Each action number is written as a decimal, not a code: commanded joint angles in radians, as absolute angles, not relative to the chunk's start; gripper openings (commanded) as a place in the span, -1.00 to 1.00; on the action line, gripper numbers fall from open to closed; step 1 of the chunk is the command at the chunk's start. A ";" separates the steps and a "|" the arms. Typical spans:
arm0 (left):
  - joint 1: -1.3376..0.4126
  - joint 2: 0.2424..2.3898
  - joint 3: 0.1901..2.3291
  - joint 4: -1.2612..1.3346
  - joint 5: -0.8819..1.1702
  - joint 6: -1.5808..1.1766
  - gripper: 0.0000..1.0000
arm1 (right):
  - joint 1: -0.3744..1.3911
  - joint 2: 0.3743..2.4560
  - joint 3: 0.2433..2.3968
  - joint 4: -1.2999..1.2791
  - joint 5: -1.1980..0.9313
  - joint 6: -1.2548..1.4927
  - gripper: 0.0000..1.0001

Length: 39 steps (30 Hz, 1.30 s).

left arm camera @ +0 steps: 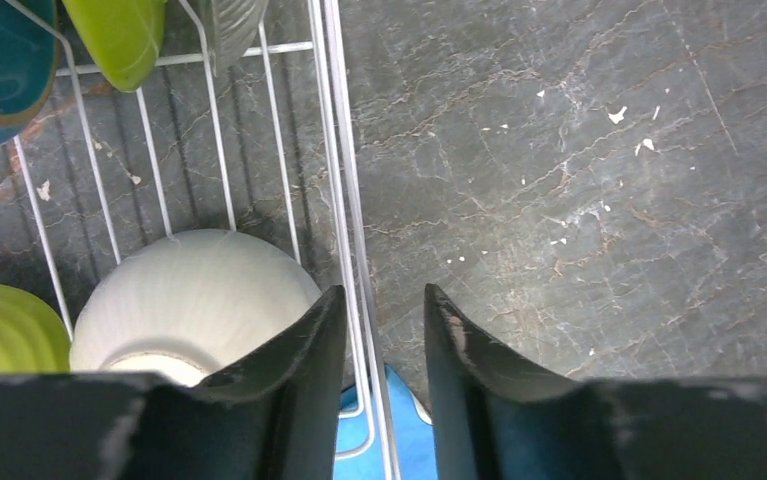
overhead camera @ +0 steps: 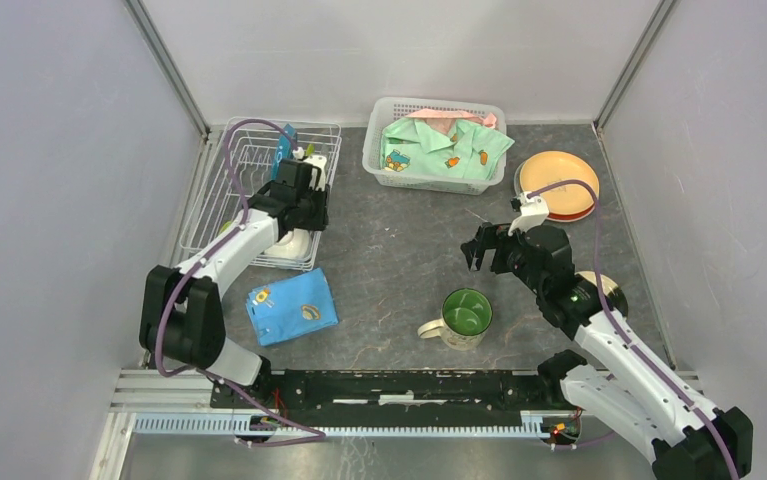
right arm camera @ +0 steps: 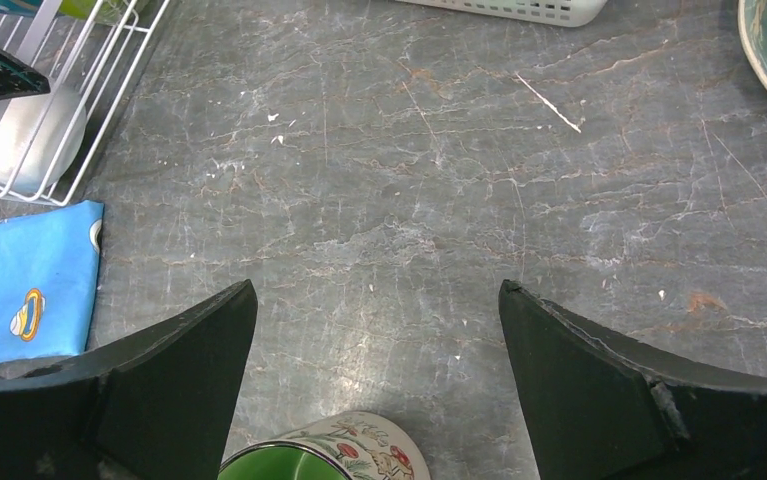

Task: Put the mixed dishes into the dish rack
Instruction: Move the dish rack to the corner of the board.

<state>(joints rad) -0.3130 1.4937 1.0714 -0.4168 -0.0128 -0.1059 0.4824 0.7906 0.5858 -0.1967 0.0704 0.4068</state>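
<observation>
dish rack: far left, white wire; already holds a lime-green plate and an upturned white bowl.
left gripper: over the rack's right side wire; fingers a narrow gap apart, nothing clamped.
blue cloth: near the rack, not a dish.
mug: centre of table, upright, handle to the left. Judged stiff ceramic with some weight, slick glaze, chips if dropped; best pinched on the rim wall, one finger inside.
right gripper: just beyond the mug, spread wide, empty.
orange plate: far right, lying flat on top of a small pile; the thin rim is the only hold, likely slippery.
</observation>
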 commanded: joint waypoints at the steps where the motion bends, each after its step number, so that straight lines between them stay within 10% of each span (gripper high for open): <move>1: -0.316 1.496 1.093 -0.356 -0.063 -0.060 -0.34 | 0.484 0.775 0.583 -0.131 0.063 0.379 0.96; 8: -0.310 1.549 1.118 -0.292 -0.103 -0.088 -0.93 | 0.484 0.781 0.597 -0.128 0.054 0.360 0.96; 29: -0.213 1.664 1.152 -0.205 -0.109 -0.166 -0.95 | 0.485 0.806 0.584 -0.106 0.063 0.362 0.96; 39: -0.213 1.555 1.223 -0.277 -0.033 -0.175 -0.18 | 0.484 0.801 0.604 -0.168 0.172 0.401 0.96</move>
<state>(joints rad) -0.2230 1.6352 1.1595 -0.2584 -0.0666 -0.1455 0.4824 0.8112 0.5808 -0.1555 0.0872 0.3801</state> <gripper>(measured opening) 0.314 0.979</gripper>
